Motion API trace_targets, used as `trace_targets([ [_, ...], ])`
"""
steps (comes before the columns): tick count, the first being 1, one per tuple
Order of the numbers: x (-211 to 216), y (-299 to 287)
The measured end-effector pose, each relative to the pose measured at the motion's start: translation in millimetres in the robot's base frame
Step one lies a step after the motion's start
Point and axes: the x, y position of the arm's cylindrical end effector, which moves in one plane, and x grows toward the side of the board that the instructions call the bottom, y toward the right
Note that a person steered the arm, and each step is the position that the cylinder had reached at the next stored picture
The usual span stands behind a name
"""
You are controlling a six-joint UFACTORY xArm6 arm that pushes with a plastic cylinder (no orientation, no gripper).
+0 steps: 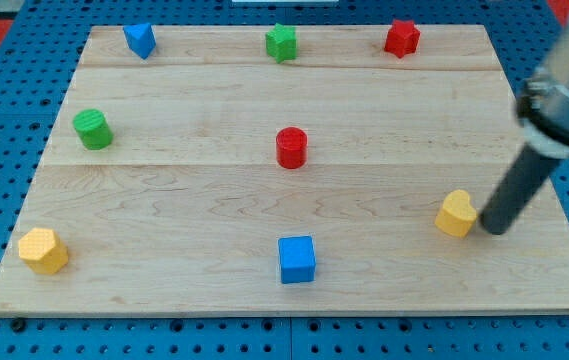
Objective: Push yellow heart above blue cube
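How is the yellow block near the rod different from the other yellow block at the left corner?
The yellow heart lies at the view's right, with my tip just beside it; the yellow hexagonal block sits alone at the view's bottom left. The heart is notched; the other looks many-sided. Both are yellow and rest on the wooden board.
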Motion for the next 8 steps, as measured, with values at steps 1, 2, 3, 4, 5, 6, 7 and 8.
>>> trace_targets([
  [1, 0, -83],
  [2, 0, -92],
  [3, -7, 6],
  [4, -38, 20],
  [5, -36, -41],
  [6, -26, -108],
  [7, -26, -139],
  [8, -26, -136],
])
